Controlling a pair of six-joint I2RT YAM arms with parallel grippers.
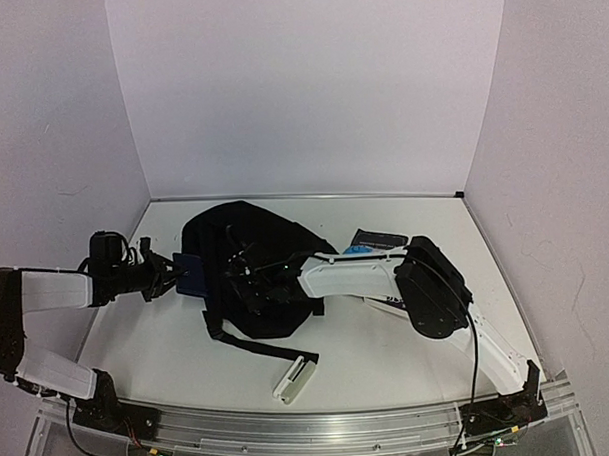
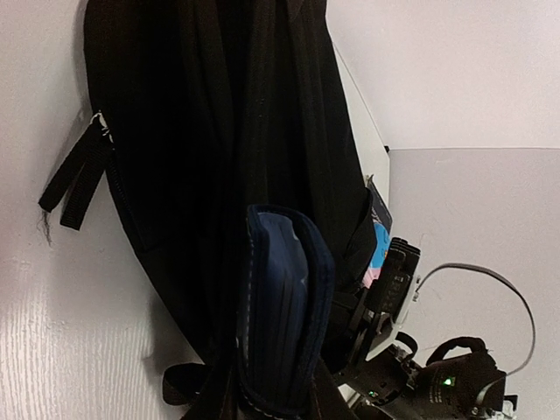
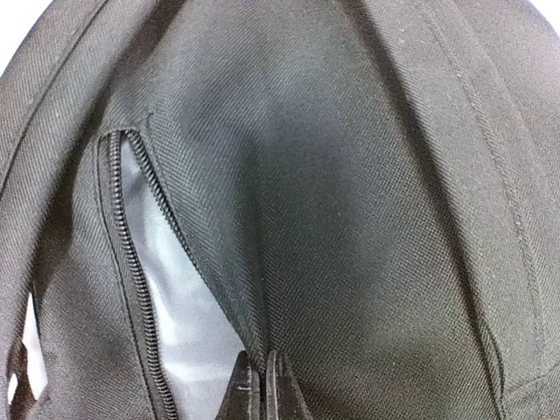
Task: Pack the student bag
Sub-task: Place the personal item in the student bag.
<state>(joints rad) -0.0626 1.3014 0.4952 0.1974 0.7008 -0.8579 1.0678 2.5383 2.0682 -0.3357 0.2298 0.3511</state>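
Observation:
The student bag (image 1: pixel 255 235) lies flat in the middle of the table, black, with its straps trailing toward the front. My left gripper (image 1: pixel 181 275) is at the bag's left edge, shut on a navy wallet (image 1: pixel 192 275). In the left wrist view the wallet (image 2: pixel 284 306) stands on edge between the fingers, against the bag (image 2: pixel 201 131). My right gripper (image 1: pixel 244 285) reaches across onto the bag. Its wrist view shows the gripper (image 3: pixel 263 381) pinching the black fabric edge of the bag (image 3: pixel 367 219) beside an open zipper (image 3: pixel 131 280), with grey lining (image 3: pixel 179 306) showing in the gap.
A white oblong case (image 1: pixel 295 378) lies near the front edge, by the end of a bag strap (image 1: pixel 274 347). A dark booklet (image 1: pixel 378 237) and a blue item (image 1: pixel 357 250) lie behind the right arm. White walls close in the table on three sides.

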